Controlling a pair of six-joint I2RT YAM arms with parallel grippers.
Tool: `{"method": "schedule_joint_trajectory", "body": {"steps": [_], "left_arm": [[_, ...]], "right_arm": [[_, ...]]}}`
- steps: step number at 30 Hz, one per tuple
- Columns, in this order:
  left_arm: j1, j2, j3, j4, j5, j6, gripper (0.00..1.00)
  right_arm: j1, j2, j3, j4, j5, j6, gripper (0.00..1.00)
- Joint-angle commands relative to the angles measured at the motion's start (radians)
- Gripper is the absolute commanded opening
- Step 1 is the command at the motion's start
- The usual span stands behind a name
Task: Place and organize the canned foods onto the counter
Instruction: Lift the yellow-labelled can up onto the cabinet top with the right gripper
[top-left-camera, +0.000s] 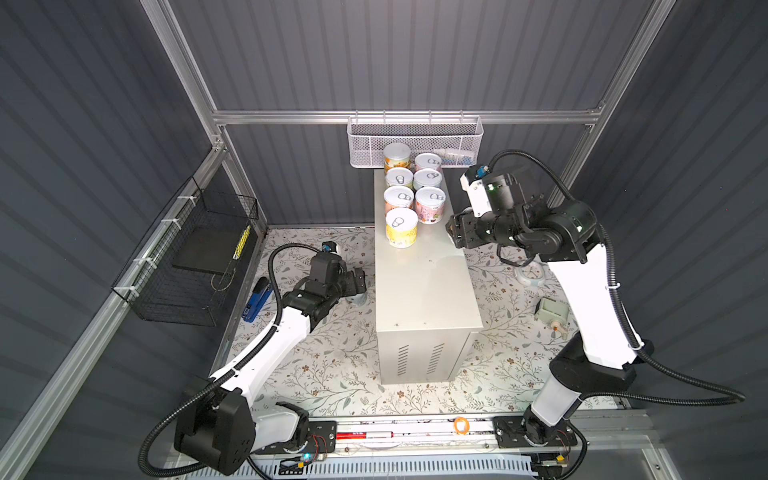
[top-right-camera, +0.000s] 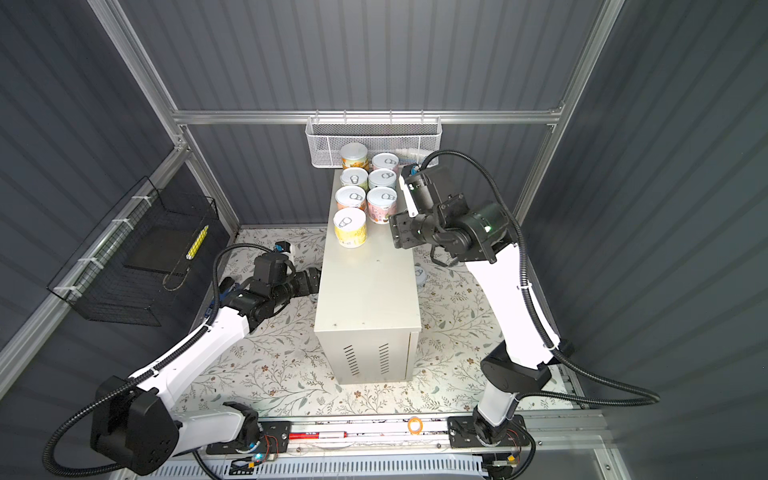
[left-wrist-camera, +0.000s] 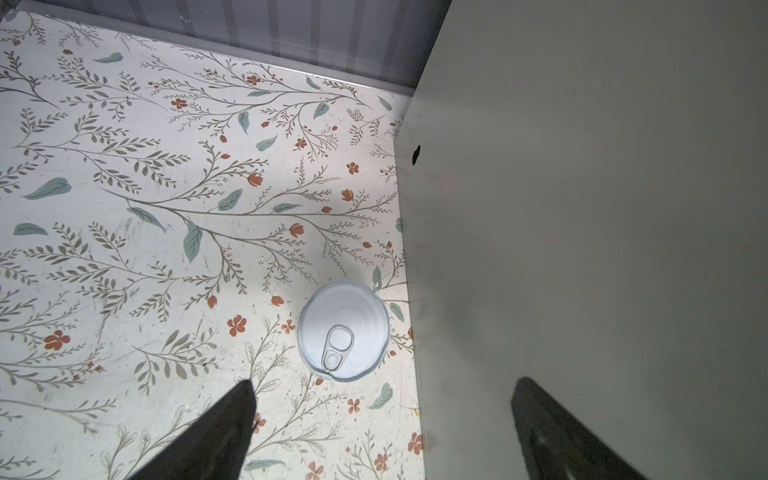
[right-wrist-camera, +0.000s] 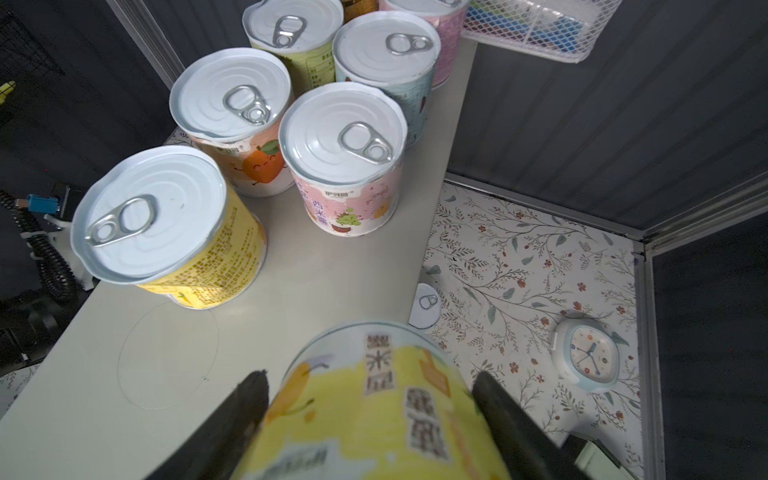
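White floral surface (top-left-camera: 332, 365) is the biggest thing here, with the tall beige metal surface (top-left-camera: 424, 282) standing in the middle of it, running 6 to 12 o'clock in both top views. Right gripper (right-wrist-camera: 368, 376) is clamped on a yellow-label can (right-wrist-camera: 374, 419), a finger (right-wrist-camera: 243, 409) pressed to each side of the label, up by the beige surface's 3 o'clock edge. Left gripper (left-wrist-camera: 384, 384) is spread wide and holds nothing. It's down low on the 9 o'clock side, hanging over a lone can (left-wrist-camera: 344, 331) that stands upright on the floral surface just beside the beige wall, clear of both fingers. Seven cans (top-left-camera: 427, 179) sit upright at the 12 o'clock end of the beige top in two columns, four on the 9 o'clock side, three on the 3 o'clock side. A yellow can (top-left-camera: 401, 227) closes the longer column at its 6 o'clock end, with a pink can (top-left-camera: 430, 203) at its 1 o'clock. A spare can (right-wrist-camera: 424, 305) stands on the floral surface close to the 3 o'clock wall, and a small round clock (right-wrist-camera: 588, 351) lies further out that way.
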Motion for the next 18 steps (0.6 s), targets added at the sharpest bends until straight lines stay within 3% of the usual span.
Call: {"method": "schedule_joint_trajectory", "body": {"steps": [1, 13, 17, 18], "left_arm": [[0.005, -0.023, 0.004, -0.020, 0.010, 0.017, 0.97], [0.005, -0.032, -0.009, -0.025, -0.004, 0.008, 0.97], [0.005, -0.029, -0.011, -0.024, -0.002, 0.005, 0.97], [0.005, -0.028, -0.011, -0.023, -0.002, 0.004, 0.97]], "right_arm": [[0.011, 0.022, 0.027, 0.059, -0.032, -0.009, 0.00], [0.012, 0.073, 0.005, 0.064, -0.077, -0.008, 0.01], [0.011, 0.084, 0.002, 0.059, -0.094, -0.009, 0.34], [0.011, 0.086, 0.002, 0.061, -0.097, -0.009, 0.39]]}}
